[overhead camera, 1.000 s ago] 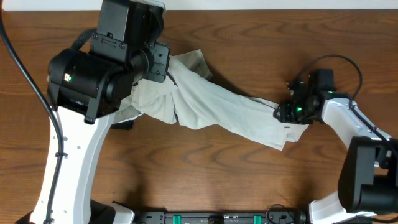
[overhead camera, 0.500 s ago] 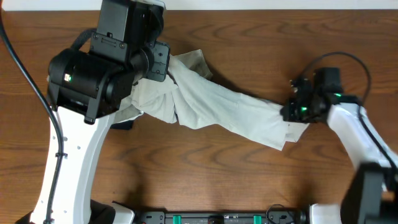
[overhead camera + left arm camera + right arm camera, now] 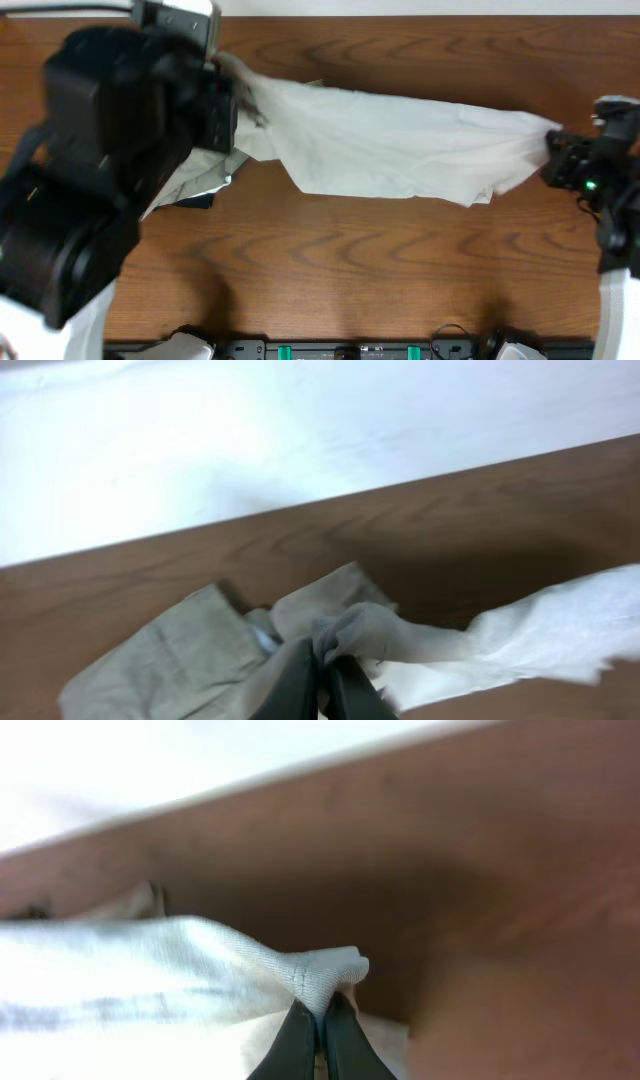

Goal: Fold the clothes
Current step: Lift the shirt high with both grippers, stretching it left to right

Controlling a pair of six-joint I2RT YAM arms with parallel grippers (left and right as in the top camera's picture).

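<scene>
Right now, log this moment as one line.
left claw: shut on cream cloth | right claw: shut on cream cloth | cream cloth: stretched between claws | fold: not yet done

Brown wooden table (image 3: 350, 270), khaki garment (image 3: 170, 650) lying on it

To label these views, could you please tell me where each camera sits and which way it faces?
Overhead: above the table, facing down; left arm and right arm show.
Left wrist: on that arm, looks past the left gripper toward the table's back edge.
Right wrist: likewise, past the right gripper.
Shared: the cream garment, pinched in both.
</scene>
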